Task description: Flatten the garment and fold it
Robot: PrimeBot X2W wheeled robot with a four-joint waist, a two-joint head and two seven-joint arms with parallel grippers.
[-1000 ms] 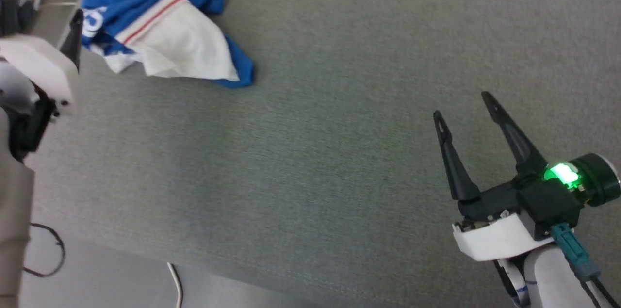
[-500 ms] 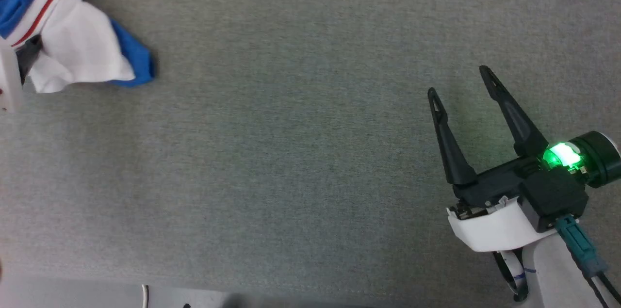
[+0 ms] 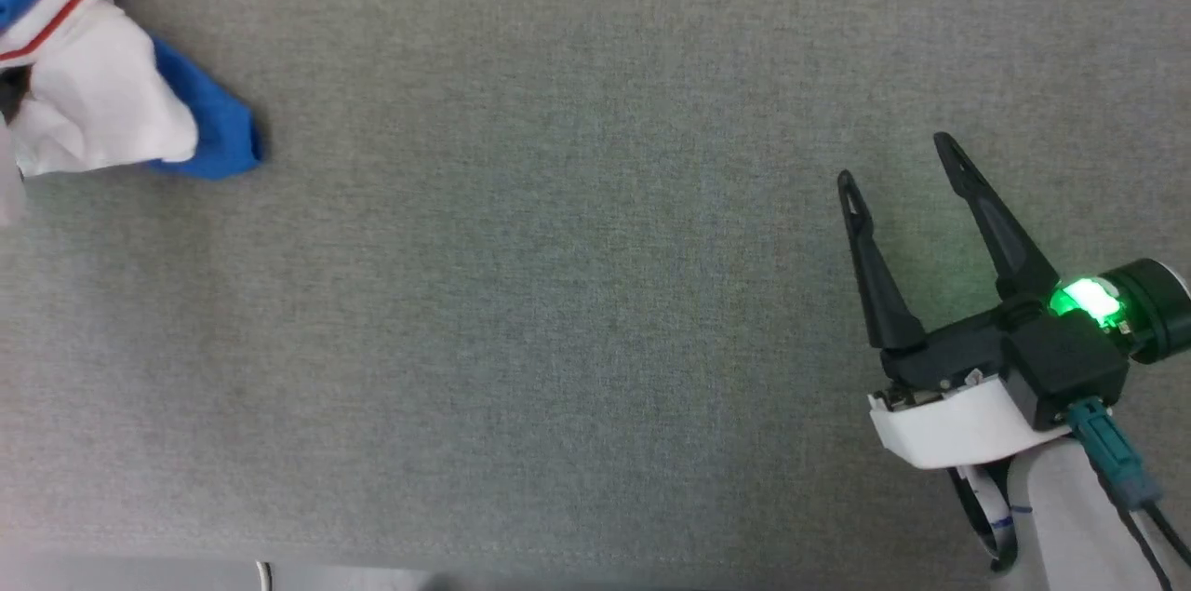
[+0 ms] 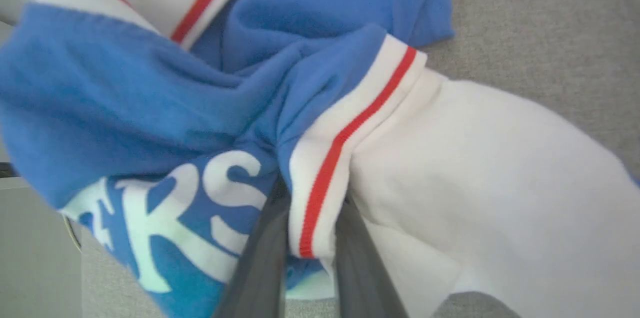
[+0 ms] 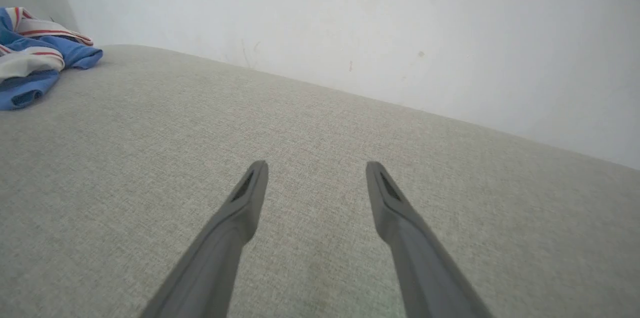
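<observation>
**Item 1**, 4 o'clock in our head view, nearest: right gripper (image 3: 891,158), fingers spread apart and empty, over the bare grey cloth surface (image 3: 558,293).

**Item 2**, 10 o'clock, farther out: the garment (image 3: 93,107), lying in a crumpled heap on that surface. The left gripper (image 4: 312,208) is pinched on a fold of its red-striped white trim.

**Progress, as we judge it:** first grasp only; flattening and every fold remain.

**Condition:** royal-blue body bunched, white sleeve draped loose, white lettering partly buried in creases.
</observation>
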